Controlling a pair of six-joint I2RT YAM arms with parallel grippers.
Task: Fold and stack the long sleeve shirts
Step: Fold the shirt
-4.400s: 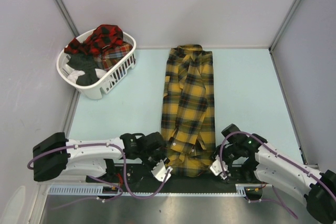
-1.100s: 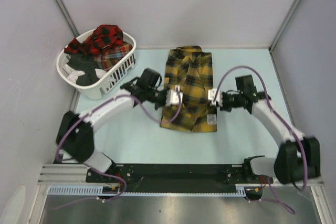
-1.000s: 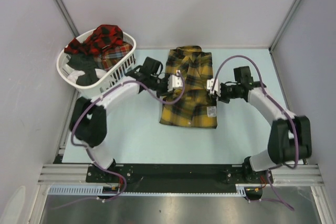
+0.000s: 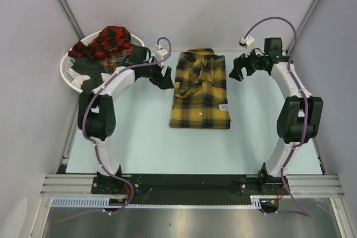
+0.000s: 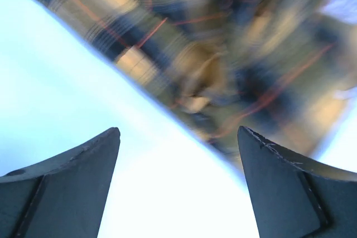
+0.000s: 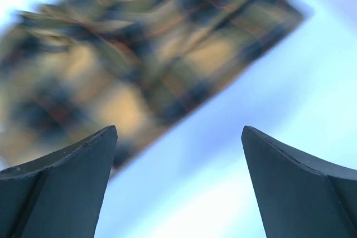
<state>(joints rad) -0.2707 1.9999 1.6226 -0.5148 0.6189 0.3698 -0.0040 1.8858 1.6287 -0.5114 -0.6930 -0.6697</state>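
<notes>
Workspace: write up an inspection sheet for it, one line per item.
Surface: pale blue table, bare around the shirt.
Job's things: yellow shirt lies folded into a flat rectangle at the far middle, collar away from the arms; red shirt is heaped in the basket, unfolded.
Clutter: dark and white cloth is also in the basket.
Grippers: left gripper is open and empty, just left of the yellow shirt; right gripper is open and empty, to its right.
Cables: a purple cable loops above the right arm; another runs along the left arm; neither touches the shirt.
Surroundings: grey walls on three sides, metal rail at the near edge.
</notes>
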